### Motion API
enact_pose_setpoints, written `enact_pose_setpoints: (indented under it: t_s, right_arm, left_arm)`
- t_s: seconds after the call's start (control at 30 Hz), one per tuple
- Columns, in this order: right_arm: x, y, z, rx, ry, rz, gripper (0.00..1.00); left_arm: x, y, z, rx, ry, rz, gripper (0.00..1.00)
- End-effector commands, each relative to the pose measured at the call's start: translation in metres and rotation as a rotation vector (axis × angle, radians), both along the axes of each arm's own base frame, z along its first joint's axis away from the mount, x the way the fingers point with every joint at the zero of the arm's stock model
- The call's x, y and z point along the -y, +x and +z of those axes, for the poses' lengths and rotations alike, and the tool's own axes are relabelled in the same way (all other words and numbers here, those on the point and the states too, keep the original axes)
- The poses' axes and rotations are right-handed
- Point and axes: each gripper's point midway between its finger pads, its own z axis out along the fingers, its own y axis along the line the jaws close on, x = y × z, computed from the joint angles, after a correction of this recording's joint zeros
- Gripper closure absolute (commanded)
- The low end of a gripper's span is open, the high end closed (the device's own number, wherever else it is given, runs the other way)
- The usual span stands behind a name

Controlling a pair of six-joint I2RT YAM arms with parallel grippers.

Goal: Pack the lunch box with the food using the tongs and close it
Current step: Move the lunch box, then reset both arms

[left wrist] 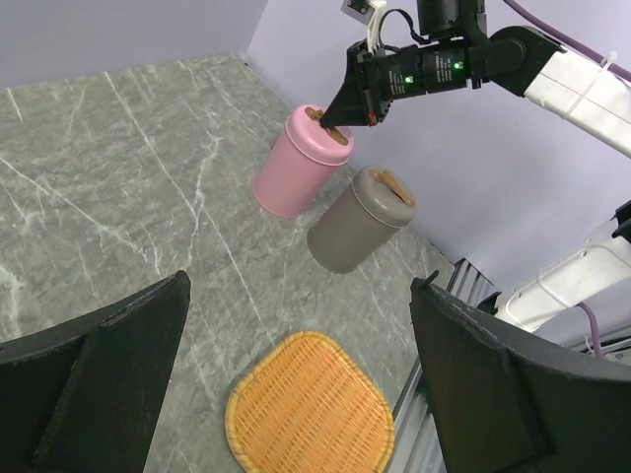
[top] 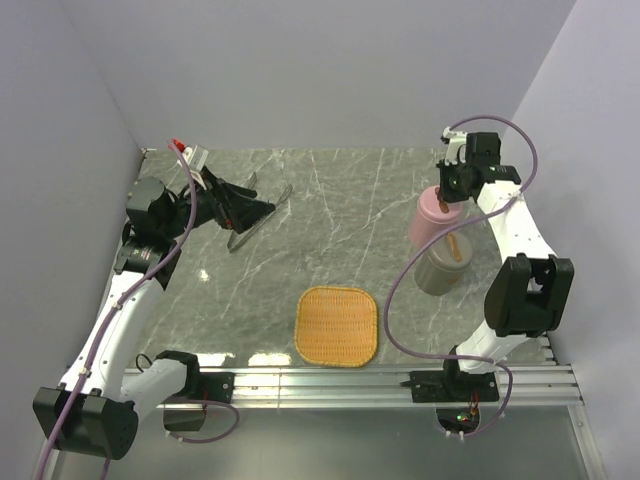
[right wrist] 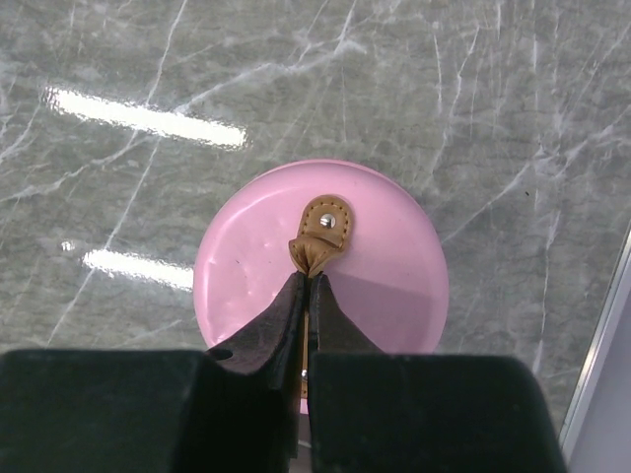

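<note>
Pink cup: it stands upright on the table, far on the right side, with its lid seated.
Strap: a tan strap runs across the lid, riveted at both ends, and is bunched upward where it is pinched.
Right gripper: the jaws are fully closed on the strap from above; nothing else is held.
Grey cup: it is set just beside the pink cup, on the near side, also lidded with a tan strap.
Step judged: the pink lid has been set on the cup by its strap and is about to be let go.
How it is best done: the strap should be let go with the lid seated, so that the cup is not tipped or dragged into the grey cup.
Risk: the cup may be lifted with the lid if the strap is not fully let go.
Tray: it lies near the front edge, well apart from both cups.
Tongs: they lie far left on the table.
Left gripper: it is spread wide over the tongs and nothing is gripped.
Food: none can be made out in any view.
</note>
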Motion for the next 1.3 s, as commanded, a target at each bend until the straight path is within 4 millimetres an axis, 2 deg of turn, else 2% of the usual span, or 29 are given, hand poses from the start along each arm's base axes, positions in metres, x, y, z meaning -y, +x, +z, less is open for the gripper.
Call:
enact_pose_setpoints:
  t_s: [0.0, 0.23, 0.3, 0.43, 0.6, 0.67, 0.77, 0.87, 0.97, 1.0, 1.07, 1.1, 1.13, 1.23, 1.27]
  right_arm:
    - [0.007, -0.035, -0.017, -0.118, -0.019, -0.004, 1.0]
    - [0.01, -0.036, -0.015, -0.138, -0.014, -0.03, 0.98]
    - [0.01, -0.037, -0.014, -0.146, -0.001, -0.035, 0.93]
    - [0.007, -0.035, -0.002, -0.125, 0.018, -0.039, 0.74]
    - [0.005, -0.03, 0.015, -0.09, 0.043, -0.054, 0.56]
    - [0.003, -0.028, 0.022, -0.078, 0.057, -0.063, 0.51]
    - [0.0, -0.022, 0.041, -0.035, 0.084, -0.077, 0.42]
    - [-0.002, -0.018, 0.057, -0.003, 0.103, -0.086, 0.39]
    - [-0.005, -0.016, 0.086, 0.056, 0.129, -0.079, 0.3]
    - [-0.007, -0.015, 0.098, 0.087, 0.137, -0.073, 0.22]
    - [-0.012, -0.019, 0.119, 0.139, 0.16, -0.051, 0.14]
    - [-0.018, -0.02, 0.128, 0.16, 0.184, -0.031, 0.07]
    - [-0.022, -0.025, 0.138, 0.181, 0.203, -0.016, 0.06]
    - [-0.043, -0.04, 0.157, 0.214, 0.292, 0.055, 0.04]
    - [-0.049, -0.046, 0.152, 0.199, 0.324, 0.071, 0.04]
  left_arm:
    - [0.0, -0.003, 0.004, 0.035, 0.009, -0.01, 0.01]
    - [0.0, -0.002, 0.004, 0.029, 0.01, -0.009, 0.01]
    - [-0.001, -0.002, 0.004, 0.031, 0.014, -0.007, 0.01]
    - [-0.001, -0.003, 0.006, 0.037, 0.016, -0.007, 0.01]
    - [-0.001, -0.004, 0.008, 0.044, 0.018, -0.007, 0.01]
    - [-0.002, -0.004, 0.009, 0.051, 0.022, -0.005, 0.01]
    - [-0.003, -0.002, 0.009, 0.057, 0.033, 0.005, 0.01]
    - [-0.005, -0.001, 0.005, 0.036, 0.052, 0.02, 0.01]
    - [-0.01, 0.006, 0.0, -0.007, 0.083, 0.063, 0.01]
    - [-0.012, 0.011, -0.005, -0.061, 0.101, 0.079, 0.0]
    - [-0.013, 0.015, -0.008, -0.1, 0.134, 0.084, 0.01]
    - [-0.015, 0.024, -0.003, -0.107, 0.15, 0.104, 0.01]
    - [-0.018, 0.025, -0.012, -0.164, 0.174, 0.118, 0.0]
    - [-0.026, 0.035, -0.015, -0.16, 0.252, 0.148, 0.01]
    - [-0.028, 0.037, -0.016, -0.164, 0.268, 0.151, 0.01]
